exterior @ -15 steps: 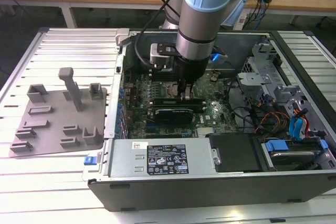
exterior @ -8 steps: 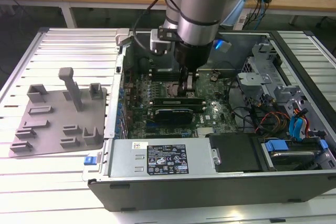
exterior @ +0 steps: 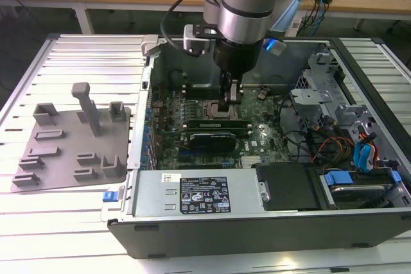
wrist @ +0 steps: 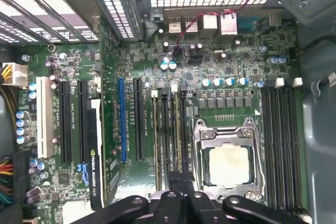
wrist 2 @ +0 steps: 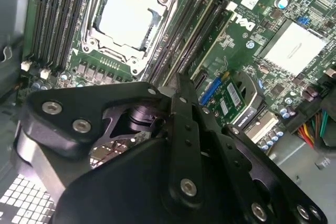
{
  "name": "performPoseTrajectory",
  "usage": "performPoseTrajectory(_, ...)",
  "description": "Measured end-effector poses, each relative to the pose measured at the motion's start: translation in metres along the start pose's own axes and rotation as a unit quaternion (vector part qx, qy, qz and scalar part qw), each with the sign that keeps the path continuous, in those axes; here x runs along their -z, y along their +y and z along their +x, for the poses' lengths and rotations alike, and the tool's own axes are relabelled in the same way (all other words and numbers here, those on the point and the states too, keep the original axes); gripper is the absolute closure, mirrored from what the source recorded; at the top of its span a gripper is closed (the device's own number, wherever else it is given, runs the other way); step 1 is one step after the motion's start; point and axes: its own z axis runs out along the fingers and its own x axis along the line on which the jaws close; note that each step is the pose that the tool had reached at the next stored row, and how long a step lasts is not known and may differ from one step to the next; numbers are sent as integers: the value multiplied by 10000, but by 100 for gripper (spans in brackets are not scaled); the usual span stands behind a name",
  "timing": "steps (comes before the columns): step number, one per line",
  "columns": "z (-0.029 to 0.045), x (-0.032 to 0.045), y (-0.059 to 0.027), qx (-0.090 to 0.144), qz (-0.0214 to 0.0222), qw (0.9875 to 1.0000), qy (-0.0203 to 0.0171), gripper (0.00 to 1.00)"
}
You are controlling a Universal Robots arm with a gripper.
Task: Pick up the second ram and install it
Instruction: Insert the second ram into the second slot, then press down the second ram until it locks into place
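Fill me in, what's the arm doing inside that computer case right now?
The arm's black gripper is down inside the open grey computer case, at the long black memory slots beside the silver CPU socket frame. A thin green memory stick stands in one slot there; the gripper is not gripping it.

Work surface: a white ribbed metal table (exterior: 77, 56) with parallel slats, seen in the exterior view. Resting directly on it: an open computer case (exterior: 257, 222), laid on its side, toward the exterior view's right; a grey moulded fixture tray (exterior: 70, 152) with upright posts and shallow recesses, just beside the case on the exterior view's left.
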Motion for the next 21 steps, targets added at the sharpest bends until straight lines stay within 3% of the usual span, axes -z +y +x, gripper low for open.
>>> performPoseTrajectory(3,-1,30,-10,0,0,10000,-1,92)
performPoseTrajectory(4,-3,24,-57,-1,-1,10000,7,92)
performPoseTrajectory(8,-19,-98,-413,-2,-24,10000,16,92)
performPoseTrajectory(9,-20,-123,-442,-1,-27,10000,17,92)
performPoseTrajectory(10,-20,-144,-459,0,-28,10000,17,92)
performPoseTrajectory(14,-19,-358,-490,-1,-29,10000,17,92)
performPoseTrajectory(19,-15,-430,-494,-1,-31,10000,20,92)
performPoseTrajectory(21,-22,-385,-493,0,-23,10000,-3,92)
